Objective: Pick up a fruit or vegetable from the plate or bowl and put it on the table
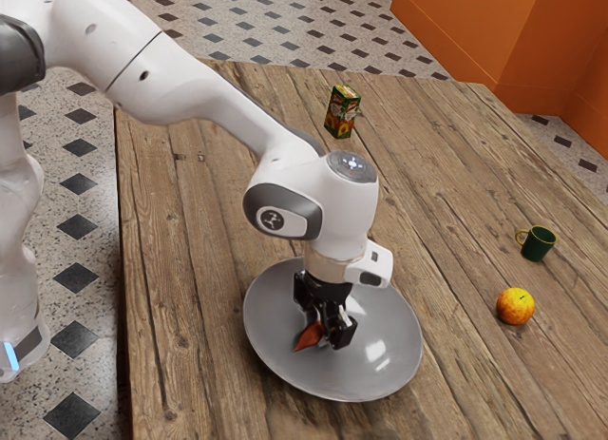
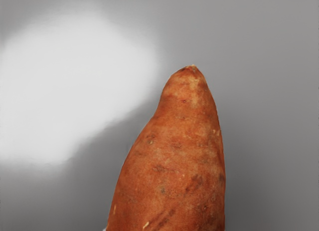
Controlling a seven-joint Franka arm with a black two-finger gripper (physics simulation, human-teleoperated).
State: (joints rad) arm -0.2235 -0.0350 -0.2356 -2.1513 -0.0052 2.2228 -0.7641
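In the exterior view the black gripper (image 1: 327,328) points down, low over the grey plate (image 1: 269,353). A reddish-brown sweet potato (image 1: 307,338) shows at the gripper's lower end, its tapered tip poking out toward the exterior view's left. The rest of it is hidden behind the gripper. In the wrist view the sweet potato (image 2: 174,161) is large and runs off the lower edge, with the plate's grey surface (image 2: 269,116) behind it. Whether the gripper holds it cannot be made out.
A yellow-orange apple (image 1: 516,306) lies on the wooden table (image 1: 190,269), toward the exterior view's right from the plate. Just beyond it stands a dark green mug (image 1: 538,243). A juice carton (image 1: 342,112) stands farther back, behind the arm's hand.
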